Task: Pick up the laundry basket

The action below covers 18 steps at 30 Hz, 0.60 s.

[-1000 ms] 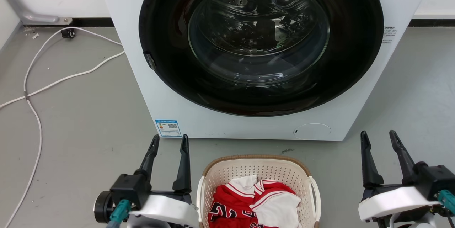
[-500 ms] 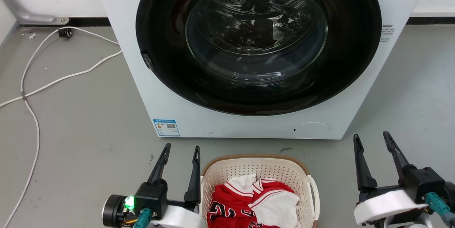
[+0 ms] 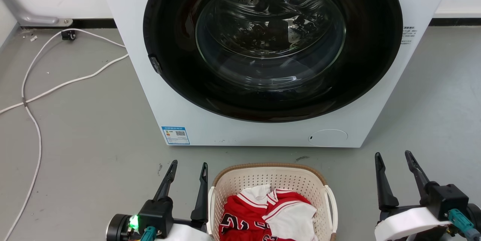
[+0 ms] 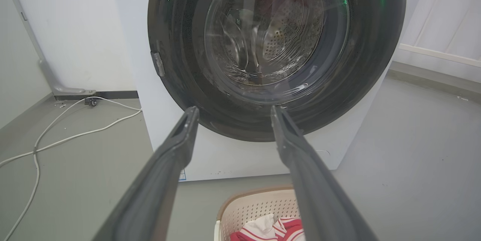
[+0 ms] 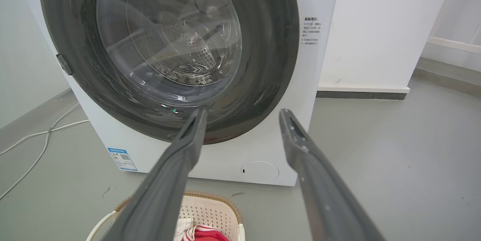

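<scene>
Left gripper (image 3: 189, 164) is hanging open just beside the laundry basket (image 3: 270, 179), which is sitting on the floor (image 3: 94, 139) before the washing machine (image 3: 263, 132). Right gripper (image 3: 392, 153), also open, is hovering well apart, so I am risking a lopsided lift that tips out the jerseys (image 3: 270, 214). Left wrist view: my fingers (image 4: 165, 165) are pointing above the basket, risking a missed grab. Right wrist view: the same danger is showing.

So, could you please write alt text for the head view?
A cream basket with red-and-white clothes stands on the grey floor before a white washer, door shut. The open left gripper is close beside the basket's left side; the open right gripper stands farther off on the right.
</scene>
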{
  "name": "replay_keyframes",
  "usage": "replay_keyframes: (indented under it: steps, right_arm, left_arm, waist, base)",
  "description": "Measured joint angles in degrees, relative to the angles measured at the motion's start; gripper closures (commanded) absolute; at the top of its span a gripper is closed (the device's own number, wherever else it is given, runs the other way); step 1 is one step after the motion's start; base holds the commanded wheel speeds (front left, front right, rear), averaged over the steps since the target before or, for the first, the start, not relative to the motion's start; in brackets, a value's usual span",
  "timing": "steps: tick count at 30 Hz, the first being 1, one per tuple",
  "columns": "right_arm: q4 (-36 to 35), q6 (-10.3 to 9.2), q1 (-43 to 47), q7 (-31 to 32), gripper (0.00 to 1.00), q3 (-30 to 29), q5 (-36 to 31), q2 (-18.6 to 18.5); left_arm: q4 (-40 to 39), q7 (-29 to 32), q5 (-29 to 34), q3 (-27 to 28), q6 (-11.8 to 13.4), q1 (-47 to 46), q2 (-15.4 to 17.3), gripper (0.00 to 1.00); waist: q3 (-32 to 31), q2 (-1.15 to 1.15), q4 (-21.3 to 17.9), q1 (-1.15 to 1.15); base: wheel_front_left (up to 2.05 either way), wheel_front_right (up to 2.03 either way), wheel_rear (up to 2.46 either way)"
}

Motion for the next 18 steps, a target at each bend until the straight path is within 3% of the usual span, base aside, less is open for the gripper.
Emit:
replay_keyframes:
  steps: [9, 18]
  right_arm:
    - [0.5, 0.00, -0.1, -0.6, 0.00, 0.1, -1.9, 0.0]
    - [1.0, 0.00, -0.1, -0.6, 0.00, 0.2, -1.4, 0.0]
  left_arm:
    - [0.4, -0.5, 2.0, 1.2, -2.1, 0.2, -0.5, 0.00]
    - [0.7, -0.6, 0.6, 1.0, -2.1, 0.2, -0.5, 0.00]
  waist:
    - [-0.1, 0.00, -0.1, 0.00]
    - [-0.2, 0.00, 0.0, 0.00]
  base:
    - [0.00, 0.00, 0.00]
    - [0.00, 0.00, 0.00]
